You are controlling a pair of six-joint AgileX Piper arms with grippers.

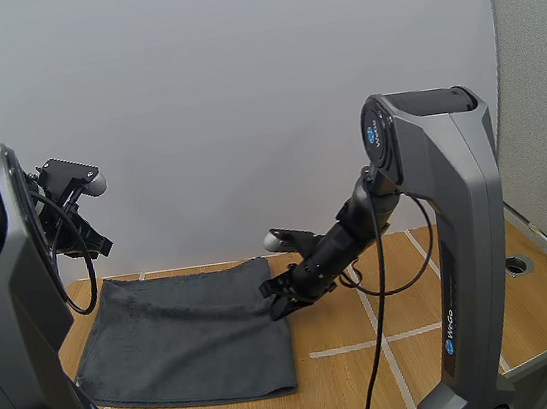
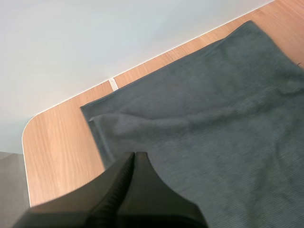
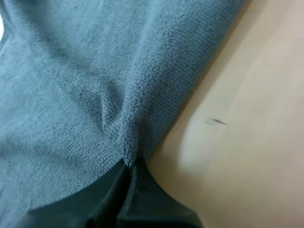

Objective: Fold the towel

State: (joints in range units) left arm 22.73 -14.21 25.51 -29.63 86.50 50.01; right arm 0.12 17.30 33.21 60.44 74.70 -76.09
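At the left, the left gripper [image 2: 134, 156] hung in the air above the towel's [image 1: 184, 332] far left corner, touching nothing. Its two black fingers lay pressed together as one dark wedge with nothing between them. Below it in the left wrist view, that corner of the towel lay near the rounded corner of the wooden table [image 1: 377, 377], with a low ridge running across the cloth just inside the edge. A short white tape mark [image 2: 113, 84] sat on the wood beside the towel's far edge.

The dark grey towel lay spread flat over the left half of the table, its near edge close to the table's front and its far edge near the white backdrop.

At the towel's right edge, toward the far corner, the right gripper [image 1: 278, 303] was down at the cloth. In the right wrist view its fingertips were closed on that edge, and the fabric gathered into small creases at the pinch. To the right of the towel, the bare wood carried thin white tape lines [image 1: 382, 336].
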